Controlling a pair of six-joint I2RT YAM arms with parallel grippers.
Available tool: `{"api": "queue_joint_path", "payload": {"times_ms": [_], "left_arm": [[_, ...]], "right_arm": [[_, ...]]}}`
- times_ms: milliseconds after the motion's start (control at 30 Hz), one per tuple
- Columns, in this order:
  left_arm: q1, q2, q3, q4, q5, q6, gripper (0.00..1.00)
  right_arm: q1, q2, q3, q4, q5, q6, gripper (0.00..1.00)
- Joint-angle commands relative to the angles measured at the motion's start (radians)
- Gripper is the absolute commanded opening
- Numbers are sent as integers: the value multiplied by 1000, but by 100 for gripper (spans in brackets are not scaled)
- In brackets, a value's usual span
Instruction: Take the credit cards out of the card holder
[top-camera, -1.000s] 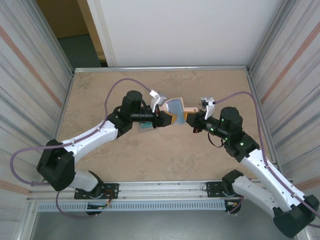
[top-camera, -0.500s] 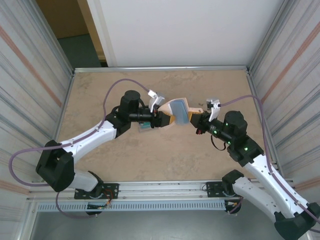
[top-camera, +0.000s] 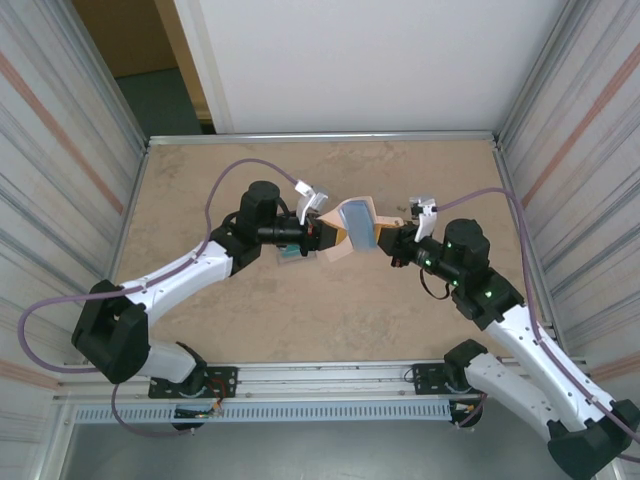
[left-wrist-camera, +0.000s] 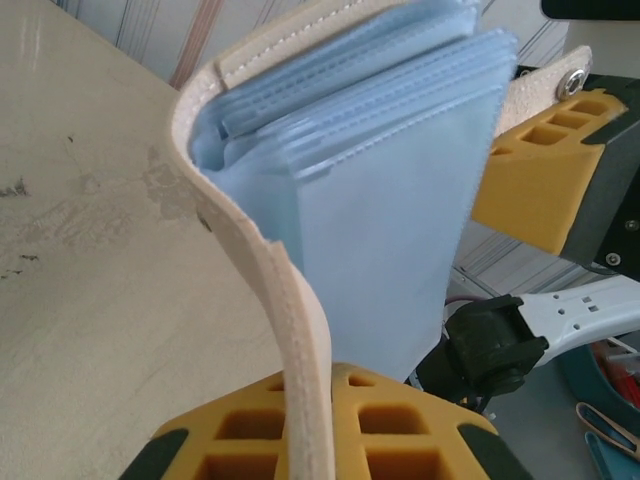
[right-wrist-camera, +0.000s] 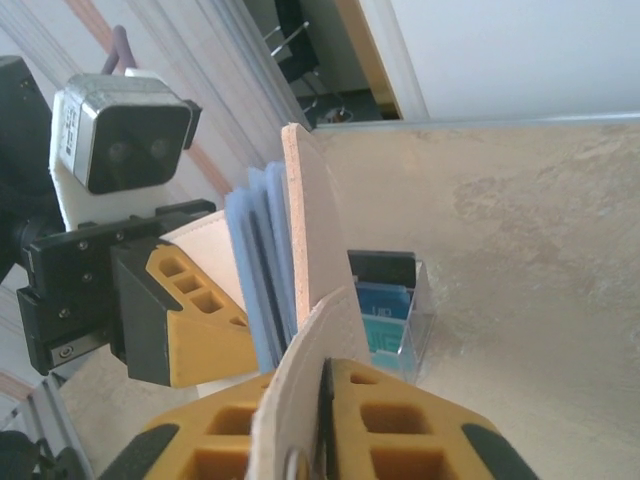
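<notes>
1. The card holder (top-camera: 355, 222) is off the table (top-camera: 420, 170), held in the air between the two arms over the middle and slightly nearer the far edge.
2. The left gripper (top-camera: 322, 238) is clamped hard on the beige outer cover. In its wrist view the cover runs straight down between the yellow pads (left-wrist-camera: 250, 440) with no gap showing.
3. The right gripper (top-camera: 392, 240) has the other side, by the closing tab (left-wrist-camera: 562, 82). Its jaws are nearly together, with the beige flap pinched between them.
4. Against a second ago, the right arm has drawn off toward the right edge. The holder now hangs more open, with its pale blue-grey leaves fanned out between the two grips.
5. The opened pockets look flat and bare from both wrist views (their depths are hidden, so I cannot rule out a card tucked low).
6. Credit cards (right-wrist-camera: 385, 310) in black, blue and teal stand in a clear stand (right-wrist-camera: 422, 300) on the table, left of centre beneath the left arm.
7. My reading is that spreading the holder exposes the pockets for checking or picking. But with both grippers holding it, one must let go before anything can be drawn out.
</notes>
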Motion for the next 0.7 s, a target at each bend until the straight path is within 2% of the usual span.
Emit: {"api": "queue_joint_path", "payload": {"times_ms": [0, 233, 467, 667], "left_arm": [[-2, 3, -6, 94, 51, -11, 4], [-1, 27, -1, 135, 65, -22, 1], [-2, 35, 0, 156, 83, -27, 1], [-1, 35, 2, 162, 91, -31, 1]], "right_arm": [[-4, 29, 19, 3, -62, -16, 15], [-4, 49, 27, -2, -54, -29, 22], [-6, 32, 25, -30, -13, -42, 37], [-8, 31, 25, -39, -6, -45, 31]]}}
